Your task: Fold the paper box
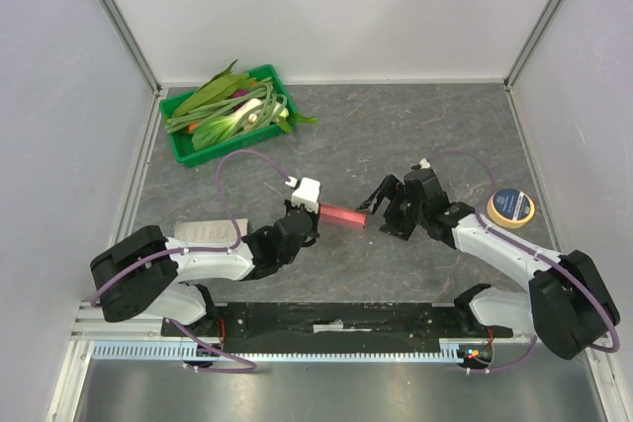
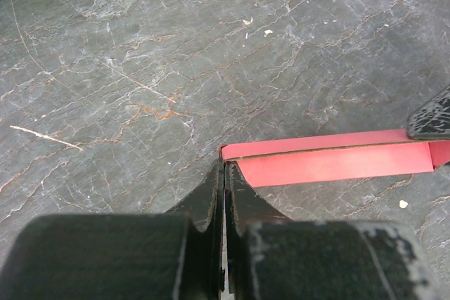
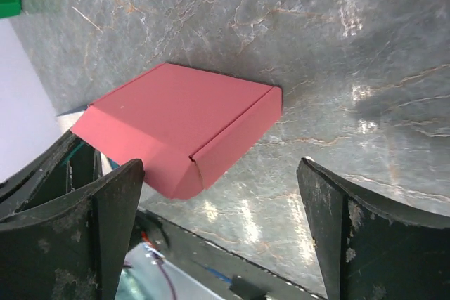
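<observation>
Item: paper box [image 1: 343, 214] [image 2: 330, 159] [image 3: 179, 128] of pink-red thin cardboard, folded shut into a flat, lidded shape. It was at the middle of the grey marbled table [image 1: 415, 135], between the two arms.

Left gripper [image 1: 315, 209] [image 2: 223, 173] – black jaws pressed fully together, pinching the box's thin edge at its left end.

Right gripper [image 1: 377, 207] [image 3: 218, 166] – jaws spread wide with nothing held, the box's corner lying ahead between them. One tip sat right at the box's right end; whether it touched could not be told.

Green plastic tray [image 1: 183, 150] of long green leafy vegetables, at the far left corner, well apart from the box.

White booklet [image 1: 208, 232], flat by the left arm.

Roll of tan tape with a blue-and-white centre [image 1: 511, 207], beside the right arm.
</observation>
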Controlling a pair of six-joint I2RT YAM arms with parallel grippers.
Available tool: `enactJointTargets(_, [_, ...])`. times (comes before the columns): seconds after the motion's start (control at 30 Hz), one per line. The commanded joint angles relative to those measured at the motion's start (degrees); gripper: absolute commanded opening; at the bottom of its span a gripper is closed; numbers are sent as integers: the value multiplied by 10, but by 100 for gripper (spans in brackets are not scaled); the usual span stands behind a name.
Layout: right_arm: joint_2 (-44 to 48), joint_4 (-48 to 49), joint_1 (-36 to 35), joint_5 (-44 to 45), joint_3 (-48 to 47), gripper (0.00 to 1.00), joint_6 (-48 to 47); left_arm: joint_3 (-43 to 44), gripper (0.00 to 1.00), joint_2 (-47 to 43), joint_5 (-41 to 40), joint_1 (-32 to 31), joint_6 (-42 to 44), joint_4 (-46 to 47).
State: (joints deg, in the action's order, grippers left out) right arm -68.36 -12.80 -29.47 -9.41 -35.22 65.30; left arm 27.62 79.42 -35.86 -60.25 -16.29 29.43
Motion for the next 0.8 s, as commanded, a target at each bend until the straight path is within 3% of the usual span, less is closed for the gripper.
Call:
enactJointTargets(0.0, [-16,123,2,-73,41,97,116,-5,2,22,27,-8,-13,-65])
enactJointTargets(0.1, [-12,189,2,-82,71,94,145,-6,2,22,30,-8,-12,-64])
enactJointTargets(0.13, [-10,207,1,-80,86,86,169,-5,2,24,31,-8,-12,-64])
enactJointTargets(0.2, [-4,232,2,-76,101,83,189,-4,2,27,31,-8,-10,-64])
enactJointTargets(0.47, [-16,287,2,-89,140,73,248,-1,2,28,33,-9,-12,-68])
enactJointTargets(0.63, [-21,326,2,-86,162,55,272,2,2,30,35,-10,-15,-72])
enactJointTargets(0.77, [-34,341,2,-76,175,52,273,4,2,33,37,-10,-22,-77])
